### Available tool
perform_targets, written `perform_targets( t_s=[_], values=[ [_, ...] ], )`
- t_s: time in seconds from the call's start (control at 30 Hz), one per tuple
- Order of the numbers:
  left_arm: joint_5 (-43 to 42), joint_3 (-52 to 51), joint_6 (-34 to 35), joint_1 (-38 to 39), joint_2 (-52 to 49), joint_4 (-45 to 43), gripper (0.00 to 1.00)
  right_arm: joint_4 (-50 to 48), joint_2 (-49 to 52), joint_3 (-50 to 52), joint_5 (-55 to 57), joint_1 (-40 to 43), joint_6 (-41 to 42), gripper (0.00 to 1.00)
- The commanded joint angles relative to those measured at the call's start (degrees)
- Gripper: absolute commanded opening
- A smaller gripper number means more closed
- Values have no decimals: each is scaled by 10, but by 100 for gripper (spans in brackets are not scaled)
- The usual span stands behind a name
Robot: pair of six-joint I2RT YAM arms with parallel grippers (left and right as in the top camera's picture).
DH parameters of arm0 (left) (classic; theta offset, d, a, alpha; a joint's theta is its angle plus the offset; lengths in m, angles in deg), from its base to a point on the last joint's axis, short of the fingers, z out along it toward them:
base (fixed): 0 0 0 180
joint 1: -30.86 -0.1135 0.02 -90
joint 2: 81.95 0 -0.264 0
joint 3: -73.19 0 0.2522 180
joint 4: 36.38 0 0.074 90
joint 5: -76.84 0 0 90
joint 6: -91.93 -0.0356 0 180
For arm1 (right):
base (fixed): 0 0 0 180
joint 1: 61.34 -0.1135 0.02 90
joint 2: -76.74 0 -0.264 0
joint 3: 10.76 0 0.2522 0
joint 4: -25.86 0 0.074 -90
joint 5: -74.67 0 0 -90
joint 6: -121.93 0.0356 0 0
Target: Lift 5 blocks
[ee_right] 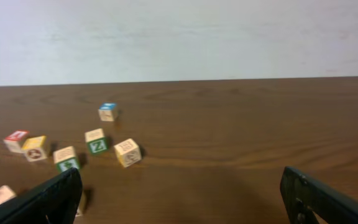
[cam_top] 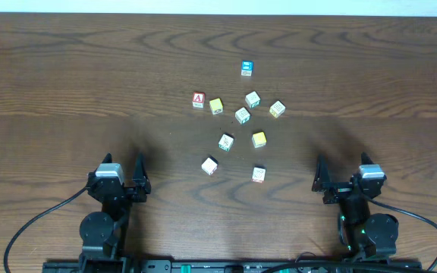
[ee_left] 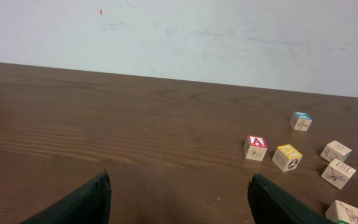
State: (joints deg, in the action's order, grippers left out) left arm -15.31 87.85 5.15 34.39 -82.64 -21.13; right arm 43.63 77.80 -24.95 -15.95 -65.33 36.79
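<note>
Overhead: small wooden cube blocks [cam_top: 259,139] scattered on grained brown table [cam_top: 67,76].

**Q:** What surface is shown?
**A:** A dark brown table [cam_top: 67,68] with wavy wood grain is shown.
**Q:** What is laid on it?
**A:** Ten small wooden cubes [cam_top: 209,165] are scattered near the middle, none stacked. A blue-faced cube [cam_top: 246,68] is set farthest back, apart from the rest. A red cube marked "A" [cam_top: 198,99] is placed just beside a yellow cube [cam_top: 216,105]. A second yellow cube [cam_top: 259,139] is seen nearer the front, among whitish cubes [cam_top: 242,115] printed in teal or reddish marks
</note>
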Motion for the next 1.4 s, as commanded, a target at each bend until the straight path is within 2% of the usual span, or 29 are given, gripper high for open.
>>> perform_targets(
  t_s=[0.0, 0.07, 0.6, 0.8, 0.93, 1.17, 1.37],
  values=[
    [18, -7, 5, -2, 5, 26, 71, -3, 2, 1, 62, 3, -113, 99],
    [18, -7, 5, -2, 5, 26, 71, -3, 2, 1, 63, 3, -159, 99],
    [18, -7, 5, -2, 5, 26, 71, -3, 2, 1, 61, 2, -160, 99],
    [18, -7, 5, -2, 5, 26, 71, 2, 2, 1, -7, 2, -40, 99],
    [18, -7, 5, -2, 5, 26, 71, -2, 2, 1, -58, 2, 9, 99],
    [18, -7, 5, -2, 5, 26, 71, -3, 2, 1, -66, 2, 17, 99],
    [18, -7, 5, -2, 5, 26, 71, -15, 2, 1, -177, 2, 18, 99]
  ],
)
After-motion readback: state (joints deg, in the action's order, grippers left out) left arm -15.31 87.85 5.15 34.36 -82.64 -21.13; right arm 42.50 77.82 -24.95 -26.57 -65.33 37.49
